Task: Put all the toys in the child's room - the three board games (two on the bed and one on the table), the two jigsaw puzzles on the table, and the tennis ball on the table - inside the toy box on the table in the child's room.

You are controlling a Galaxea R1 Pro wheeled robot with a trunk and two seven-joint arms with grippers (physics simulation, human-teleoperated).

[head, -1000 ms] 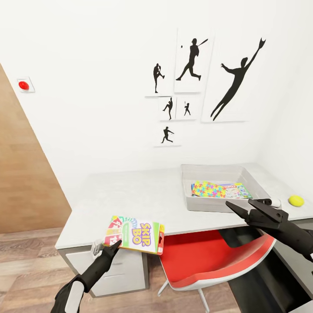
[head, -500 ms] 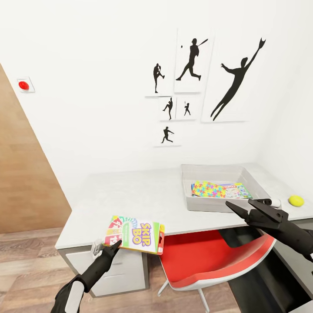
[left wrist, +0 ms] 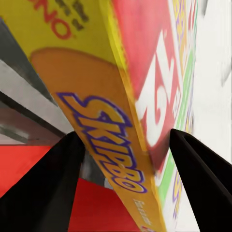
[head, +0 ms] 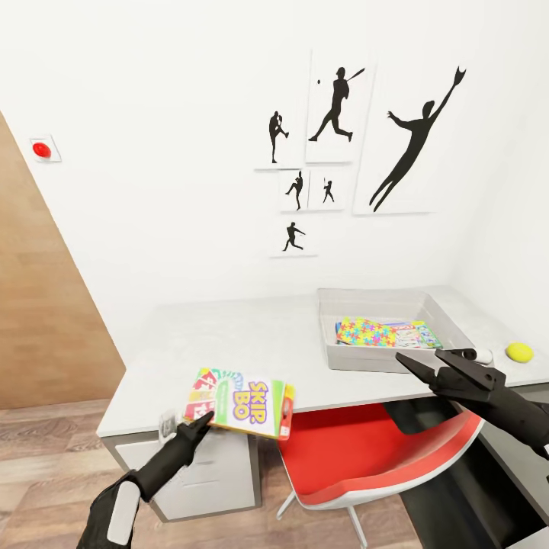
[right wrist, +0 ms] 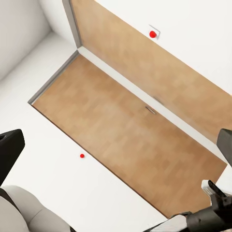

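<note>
Green-yellow SKIP BO box [head: 240, 402], multicoloured puzzle [head: 366, 332] in a grey toy box [head: 343, 358], yellow-green ball [head: 519, 351].

Glossy printed card SKIP BO box [head: 242, 402], matt white table [head: 252, 343], wood-grain door [right wrist: 130, 116].

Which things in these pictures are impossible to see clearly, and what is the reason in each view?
- Toy box contents, head view: near wall hides lower parts of the jigsaw puzzle and the game box beside it.
- SKIP BO box, left wrist view: close, blurred, cut by edges.
- Small white object beside the tennis ball: right gripper covers it.
</note>
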